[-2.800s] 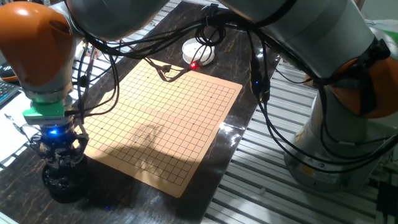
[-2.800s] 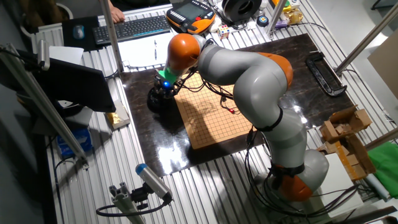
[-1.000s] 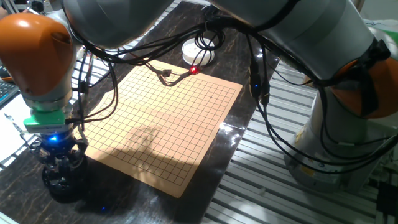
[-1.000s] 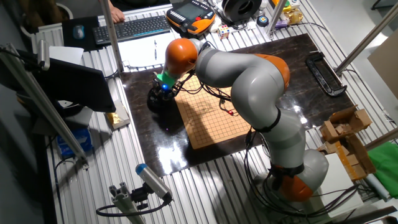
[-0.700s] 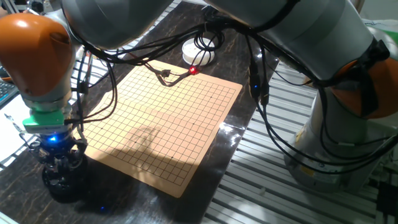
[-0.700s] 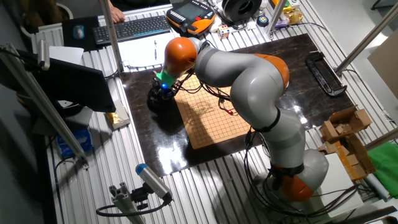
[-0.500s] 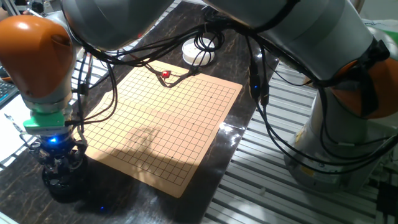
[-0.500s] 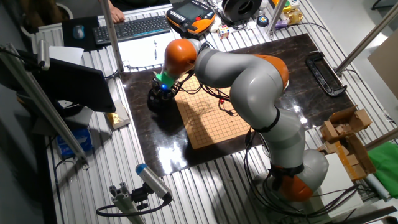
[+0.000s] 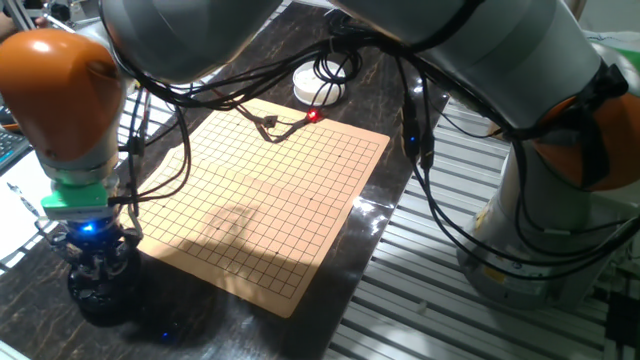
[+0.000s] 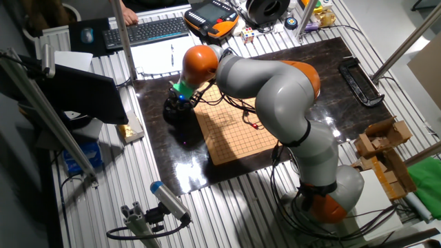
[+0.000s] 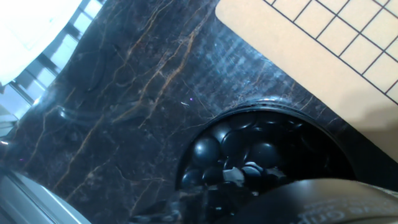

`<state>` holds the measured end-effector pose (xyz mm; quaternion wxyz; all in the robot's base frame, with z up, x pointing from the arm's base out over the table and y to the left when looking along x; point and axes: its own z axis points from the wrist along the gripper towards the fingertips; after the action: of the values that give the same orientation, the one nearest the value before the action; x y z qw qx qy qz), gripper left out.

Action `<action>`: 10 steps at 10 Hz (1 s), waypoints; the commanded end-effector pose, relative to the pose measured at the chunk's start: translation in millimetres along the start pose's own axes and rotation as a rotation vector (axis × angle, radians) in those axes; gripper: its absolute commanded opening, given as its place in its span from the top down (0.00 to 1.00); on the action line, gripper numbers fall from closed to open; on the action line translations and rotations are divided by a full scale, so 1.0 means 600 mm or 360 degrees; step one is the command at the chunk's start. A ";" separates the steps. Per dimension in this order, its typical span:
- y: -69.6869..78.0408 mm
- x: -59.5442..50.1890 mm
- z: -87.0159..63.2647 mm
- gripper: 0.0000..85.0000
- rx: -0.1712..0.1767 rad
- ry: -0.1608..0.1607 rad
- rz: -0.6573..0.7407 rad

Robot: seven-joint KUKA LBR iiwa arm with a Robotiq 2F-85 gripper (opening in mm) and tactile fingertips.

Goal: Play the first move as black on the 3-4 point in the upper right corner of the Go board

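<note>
The tan Go board (image 9: 260,190) lies on the dark marble table, and one corner of it shows in the hand view (image 11: 348,31). Left of the board stands a black bowl (image 9: 100,295) holding several glossy black stones (image 11: 249,152). My gripper (image 9: 95,262) hangs right over this bowl, its tips down at the rim; from the other fixed view it sits at the board's left edge (image 10: 180,102). A dark blurred shape fills the bottom of the hand view and hides the fingertips, so whether they hold a black stone cannot be told.
A white bowl (image 9: 318,85) stands beyond the board's far edge, with black cables and a red light (image 9: 313,116) dangling close above that edge. The arm's grey body (image 9: 560,150) rises at the right. A keyboard (image 10: 148,31) and other gear lie behind the table.
My hand has stayed over the black bowl, shifting only slightly. The dangling cable with the red light swung back and forth above the board's far edge.
</note>
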<state>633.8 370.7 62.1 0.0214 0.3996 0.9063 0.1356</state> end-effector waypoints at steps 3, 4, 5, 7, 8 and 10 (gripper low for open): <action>0.001 0.001 -0.002 0.99 0.0004 0.0004 -0.0024; 0.002 0.003 -0.007 0.99 0.0011 0.0008 -0.0027; 0.003 0.004 -0.014 0.99 0.0026 0.0013 -0.0032; 0.004 0.005 -0.032 0.99 0.0044 0.0040 -0.0049; 0.004 0.005 -0.036 0.99 0.0049 0.0045 -0.0056; 0.004 0.005 -0.038 0.99 0.0051 0.0044 -0.0066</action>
<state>630.2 369.4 85.0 0.0060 0.3829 0.9150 0.1269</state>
